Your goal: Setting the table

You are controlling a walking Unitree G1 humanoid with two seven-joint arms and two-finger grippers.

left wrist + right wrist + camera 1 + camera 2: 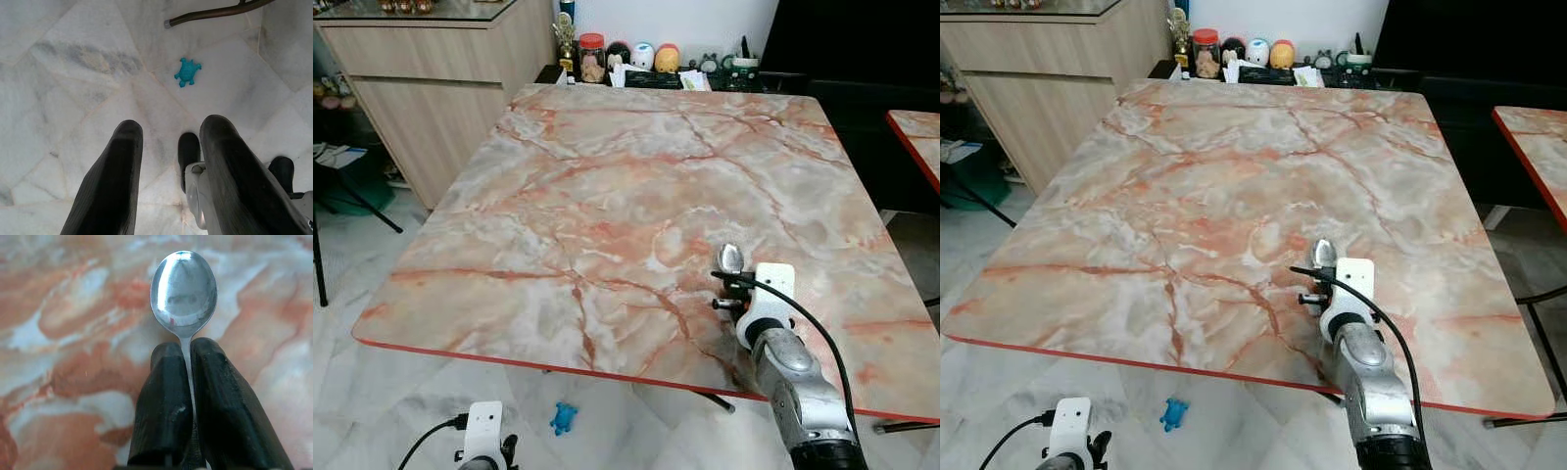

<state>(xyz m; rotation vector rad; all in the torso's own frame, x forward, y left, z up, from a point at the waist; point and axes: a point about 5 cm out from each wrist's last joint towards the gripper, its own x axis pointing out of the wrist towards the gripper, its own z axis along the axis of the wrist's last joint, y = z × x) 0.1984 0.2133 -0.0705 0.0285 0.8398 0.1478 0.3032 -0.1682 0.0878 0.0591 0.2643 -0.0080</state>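
Right pincer out over the marble table, lower right of the head views, above the near-right part of the top. Fingers pressed together on the neck of a metal spoon; right wrist view shows the thin handle running down between the two black fingers and the bowl standing clear beyond their tips. Bowl looks level with the grain of the marble behind it. Whether it touches the surface, cannot tell.

Step in hand, as judged: lifting the spoon off the table. To lay it down well later:
- lower straight, keep the bowl flat so it does not tip or roll on release;
- let the spoon rest on the marble before the fingers part, since a drop would clatter and skid on the smooth top;
- set it well in from the red edge, handle toward the near side;
- withdraw along the handle's line so the fingers do not drag it askew.

Spoon relative to pincer: pinched at the neck, bowl just ahead of the fingertips, pointing away from the robot toward the table's middle.

Left pincer hangs low beside the body, fingers spread, empty, over the pale floor tiles. A small blue toy lies on the floor beyond it, under the table's near edge in the head views.
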